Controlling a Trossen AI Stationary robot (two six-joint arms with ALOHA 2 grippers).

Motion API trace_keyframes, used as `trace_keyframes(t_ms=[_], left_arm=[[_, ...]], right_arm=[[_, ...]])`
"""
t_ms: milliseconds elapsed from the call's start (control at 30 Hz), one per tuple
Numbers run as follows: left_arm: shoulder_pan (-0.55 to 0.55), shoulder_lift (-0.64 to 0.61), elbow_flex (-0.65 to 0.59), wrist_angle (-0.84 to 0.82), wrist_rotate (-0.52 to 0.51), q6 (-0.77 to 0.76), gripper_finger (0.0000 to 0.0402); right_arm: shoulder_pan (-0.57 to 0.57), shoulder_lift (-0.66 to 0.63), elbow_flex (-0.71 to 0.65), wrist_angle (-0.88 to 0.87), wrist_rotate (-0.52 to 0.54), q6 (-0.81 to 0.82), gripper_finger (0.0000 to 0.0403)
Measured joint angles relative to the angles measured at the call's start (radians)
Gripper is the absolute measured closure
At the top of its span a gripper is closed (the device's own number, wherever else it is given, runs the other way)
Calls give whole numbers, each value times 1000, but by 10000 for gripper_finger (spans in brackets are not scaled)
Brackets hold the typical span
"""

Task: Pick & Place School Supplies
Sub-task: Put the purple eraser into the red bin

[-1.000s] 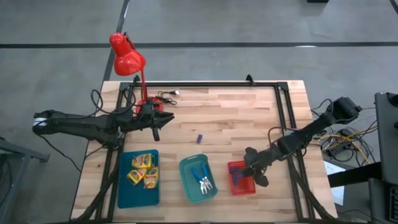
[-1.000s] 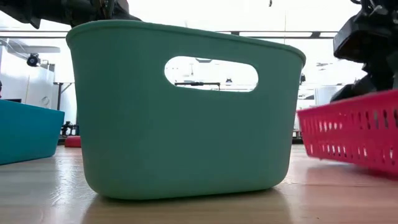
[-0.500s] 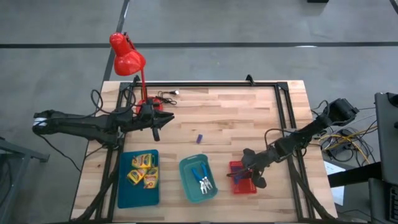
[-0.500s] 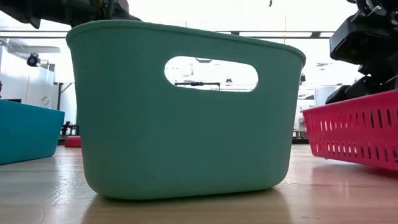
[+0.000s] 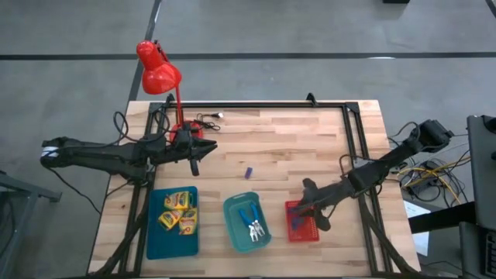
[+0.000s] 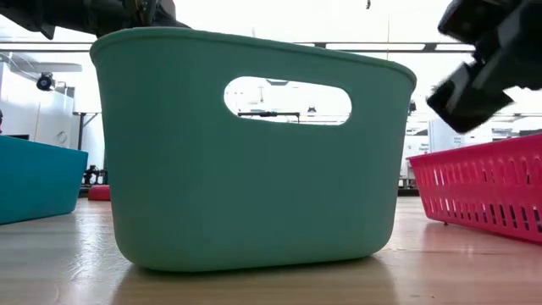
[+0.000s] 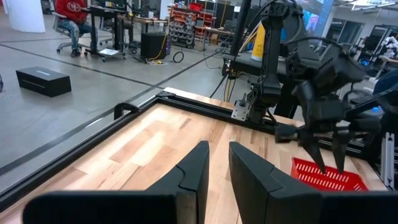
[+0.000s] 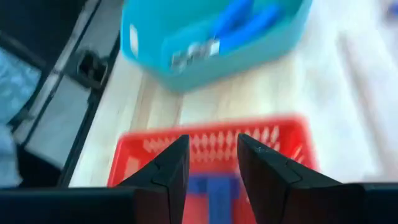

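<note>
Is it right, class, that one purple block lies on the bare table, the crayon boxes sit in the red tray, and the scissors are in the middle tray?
Nearly. In the high view the crayon boxes sit in the teal tray, not the red tray. The purple block and scissors are placed as stated.

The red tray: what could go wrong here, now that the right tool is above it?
1. The right tool hangs low over the red tray; moving away, it might catch the rim and shift the tray.
2. One purple block lies alone on the table; it is small and could be missed or pushed away.
</note>
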Motion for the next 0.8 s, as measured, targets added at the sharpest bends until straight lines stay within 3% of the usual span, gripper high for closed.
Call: trace_keyframes(t_ms=[333, 433, 567, 800], left_arm=[[0, 0, 0, -8, 0, 0, 335], [0, 0, 0, -8, 0, 0, 335], [0, 0, 0, -8, 0, 0, 335], [0, 0, 0, -9, 0, 0, 335]], right_arm=[[-1, -122, 0, 70, 199, -420, 268], [-27, -150, 0, 105, 223, -479, 253], [-102, -168, 0, 115, 155, -503, 222], [-291, -161, 0, 139, -112, -667, 178]])
